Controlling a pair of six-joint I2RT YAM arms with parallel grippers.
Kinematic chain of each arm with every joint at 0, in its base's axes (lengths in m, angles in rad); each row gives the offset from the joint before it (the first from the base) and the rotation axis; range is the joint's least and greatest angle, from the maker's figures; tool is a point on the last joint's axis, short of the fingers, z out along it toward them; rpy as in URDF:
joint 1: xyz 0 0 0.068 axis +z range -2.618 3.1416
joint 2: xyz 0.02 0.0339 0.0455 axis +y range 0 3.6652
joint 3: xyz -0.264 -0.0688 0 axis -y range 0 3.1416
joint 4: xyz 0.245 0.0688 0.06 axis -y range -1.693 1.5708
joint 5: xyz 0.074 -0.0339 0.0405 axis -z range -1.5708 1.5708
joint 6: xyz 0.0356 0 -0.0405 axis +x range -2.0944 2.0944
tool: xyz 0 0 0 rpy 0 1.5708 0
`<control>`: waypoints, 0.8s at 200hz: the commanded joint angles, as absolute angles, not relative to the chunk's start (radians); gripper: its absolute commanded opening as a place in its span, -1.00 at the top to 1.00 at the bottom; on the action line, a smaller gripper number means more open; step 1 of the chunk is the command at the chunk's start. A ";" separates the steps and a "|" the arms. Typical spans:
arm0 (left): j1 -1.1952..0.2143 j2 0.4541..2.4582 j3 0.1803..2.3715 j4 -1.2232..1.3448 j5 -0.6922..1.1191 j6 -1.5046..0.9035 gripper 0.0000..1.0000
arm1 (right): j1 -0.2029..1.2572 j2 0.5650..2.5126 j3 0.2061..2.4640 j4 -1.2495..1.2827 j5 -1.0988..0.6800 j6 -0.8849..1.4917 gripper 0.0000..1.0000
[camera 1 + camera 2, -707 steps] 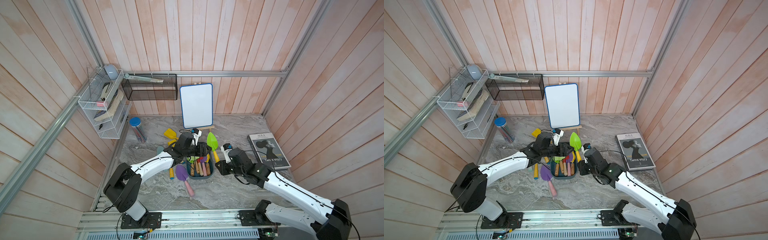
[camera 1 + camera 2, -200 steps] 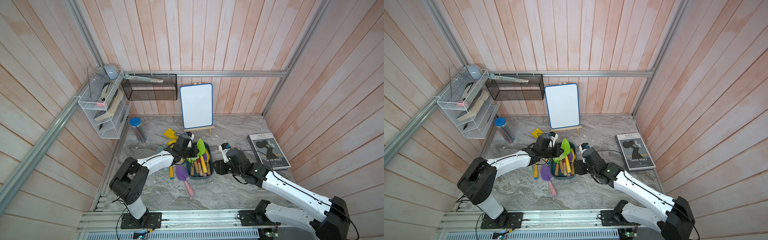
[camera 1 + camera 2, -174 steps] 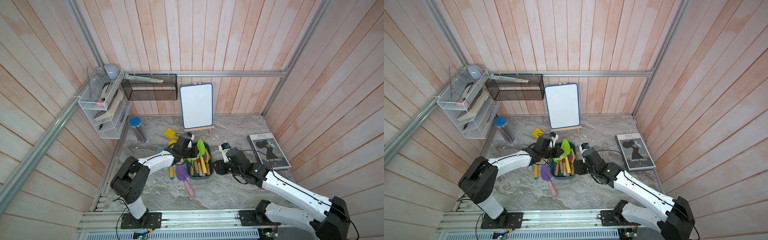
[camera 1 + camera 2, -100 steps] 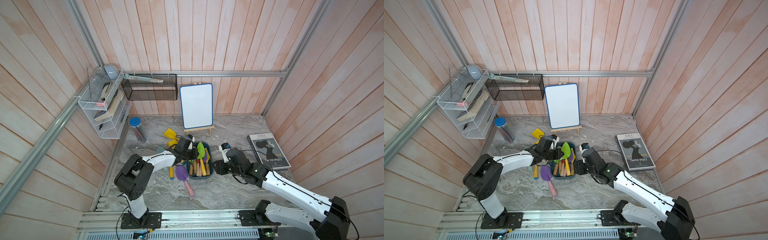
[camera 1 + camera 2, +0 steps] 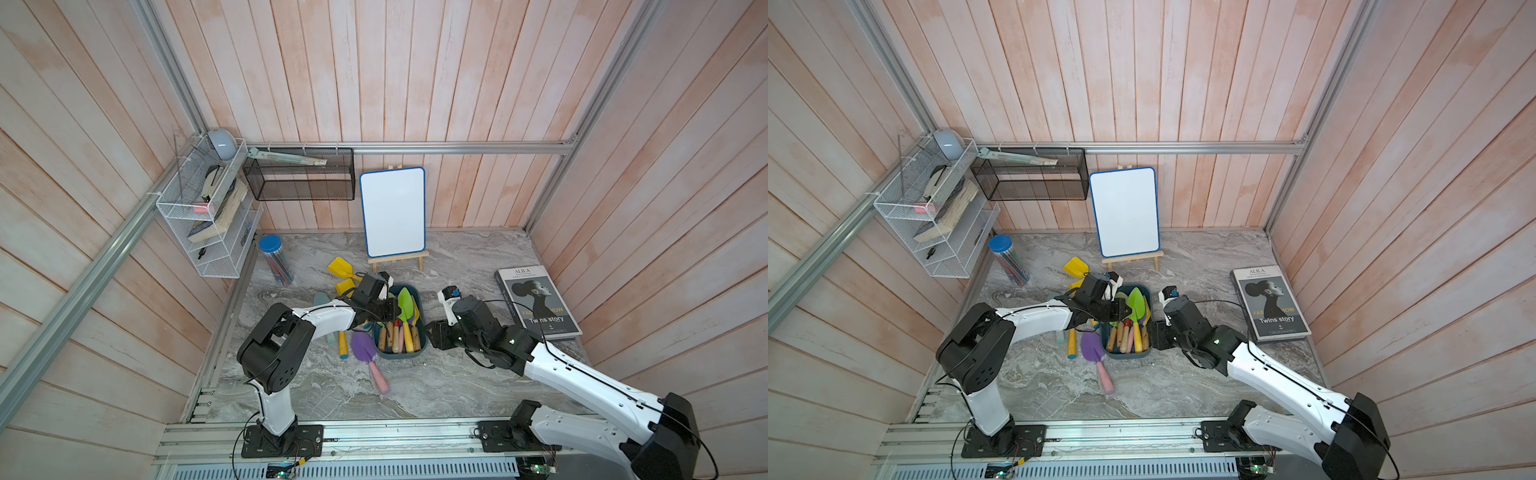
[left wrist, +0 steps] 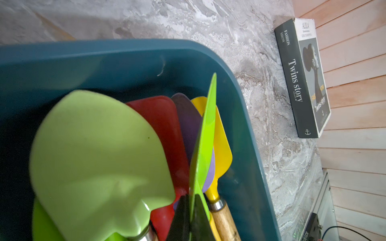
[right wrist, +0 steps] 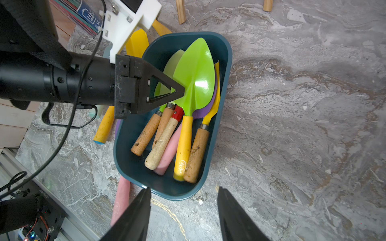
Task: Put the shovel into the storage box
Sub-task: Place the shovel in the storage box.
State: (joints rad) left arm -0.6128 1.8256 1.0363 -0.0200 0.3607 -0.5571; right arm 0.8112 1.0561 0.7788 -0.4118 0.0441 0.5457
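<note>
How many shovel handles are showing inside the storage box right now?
6, side by side in the storage box. Starting nearest the left arm: brown handle, second brown handle, pale handle, pink handle, yellow handle, third brown handle. More may hide beneath.

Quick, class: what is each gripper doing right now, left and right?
Left gripper: closed on the bright green shovel, by its blade.
Right gripper: open, holding nothing.
</note>
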 commanded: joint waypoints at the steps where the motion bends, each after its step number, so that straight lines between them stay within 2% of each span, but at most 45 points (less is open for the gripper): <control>1: -0.606 1.848 1.061 -0.028 0.372 -0.539 1.00 | 0.817 1.051 0.765 -0.409 0.057 0.549 -0.14; 14: -0.607 1.852 1.065 -0.032 0.370 -0.540 0.99 | 0.818 1.051 0.766 -0.408 0.057 0.549 -0.14; 32: -0.606 1.854 1.068 -0.039 0.366 -0.540 0.86 | 0.817 1.054 0.767 -0.407 0.057 0.549 -0.14; 89: -0.606 1.842 1.094 -0.085 0.338 -0.532 0.21 | 0.818 1.064 0.771 -0.402 0.055 0.546 -0.15; 160: -0.620 1.830 1.165 -0.169 0.284 -0.506 -0.22 | 0.818 1.065 0.772 -0.402 0.054 0.546 -0.14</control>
State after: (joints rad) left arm -0.6113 1.8362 1.1141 -0.1211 0.3275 -0.5301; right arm 0.8112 1.0595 0.7788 -0.4118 0.0441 0.5457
